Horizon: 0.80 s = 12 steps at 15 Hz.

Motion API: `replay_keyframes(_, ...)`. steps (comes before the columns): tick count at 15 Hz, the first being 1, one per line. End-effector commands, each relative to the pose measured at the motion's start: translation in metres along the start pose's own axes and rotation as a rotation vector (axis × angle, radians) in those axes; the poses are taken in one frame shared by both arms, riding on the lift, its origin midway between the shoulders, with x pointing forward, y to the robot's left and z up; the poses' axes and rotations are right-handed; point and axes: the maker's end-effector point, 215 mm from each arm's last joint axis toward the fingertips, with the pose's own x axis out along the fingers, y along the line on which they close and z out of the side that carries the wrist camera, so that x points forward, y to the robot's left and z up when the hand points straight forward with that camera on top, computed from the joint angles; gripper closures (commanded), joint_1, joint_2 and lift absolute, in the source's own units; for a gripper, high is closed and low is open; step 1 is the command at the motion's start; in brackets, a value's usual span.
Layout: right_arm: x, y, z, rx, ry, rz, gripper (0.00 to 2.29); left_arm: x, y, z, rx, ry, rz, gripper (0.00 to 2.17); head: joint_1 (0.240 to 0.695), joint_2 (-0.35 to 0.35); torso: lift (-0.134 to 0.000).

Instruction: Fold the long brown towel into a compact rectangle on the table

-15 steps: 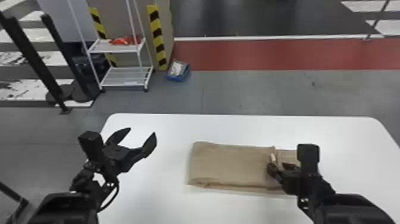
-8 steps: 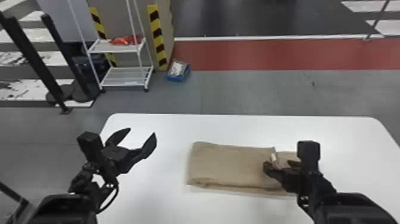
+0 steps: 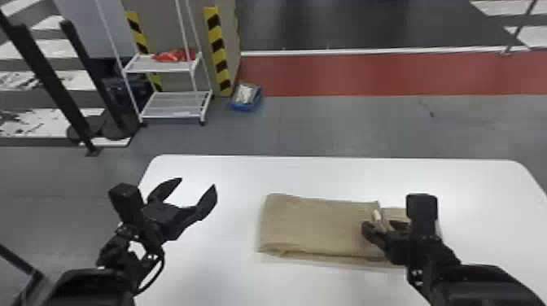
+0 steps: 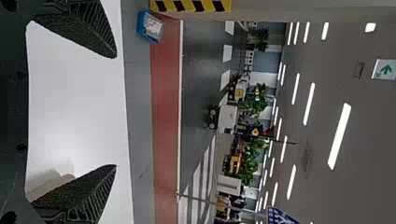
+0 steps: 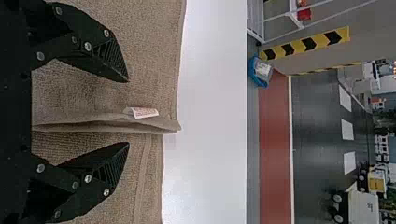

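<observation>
The right tool (image 5: 128,112) has spread wider astride the brown towel's (image 3: 317,224) tagged edge, gripping nothing; that fold seems laid. The left tool (image 3: 197,182) gapes empty.

Low in the head view, the left gripper (image 3: 198,183) and right gripper (image 3: 378,224) are black, the table (image 3: 203,280) white, and the towel (image 3: 317,226) a plain sandy brown – its white tag (image 5: 145,112) marked in orange-red. Toward the upper left, a band (image 3: 217,51) is striped yellow and black beside a white rack (image 3: 140,64) and a blue bin (image 3: 244,107); across the upper right, a brick-red strip (image 3: 386,75) borders grey floor (image 3: 346,130).
</observation>
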Motion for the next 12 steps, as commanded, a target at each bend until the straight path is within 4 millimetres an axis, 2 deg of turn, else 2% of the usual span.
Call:
replay_keyframes(1,0.0,-0.0005,-0.002,0.001,0.005,-0.001,0.48,-0.0011,-0.0001,-0.001,-0.002,0.001,-0.001,0.04,0.695,0.093,0.0)
replay_keyframes(5,0.0001,-0.0002,-0.0056,0.002,0.015,0.001,0.53,-0.0011,-0.0019,-0.0002,-0.01,-0.002,-0.009,0.04,0.695,0.092,0.0)
replay_keyframes(7,-0.0002,0.0002,-0.0086,0.006,0.023,0.005,0.68,-0.0013,-0.001,0.0006,-0.016,-0.005,-0.008,0.04,0.695,0.091,0.0)
replay_keyframes(9,-0.0012,0.0006,-0.0078,0.008,0.013,0.008,0.69,-0.0021,0.0004,0.0014,-0.02,-0.008,-0.005,0.04,0.695,0.092,0.0)
replay_keyframes(10,-0.0012,0.0003,-0.0104,0.011,0.02,0.009,0.8,-0.0023,0.0012,0.0017,-0.02,-0.008,-0.003,0.04,0.695,0.094,0.0)
replay_keyframes(12,-0.0019,0.0008,-0.0098,0.017,0.015,0.014,0.82,-0.003,0.0031,0.0034,-0.022,-0.009,-0.001,0.04,0.695,0.095,0.0)
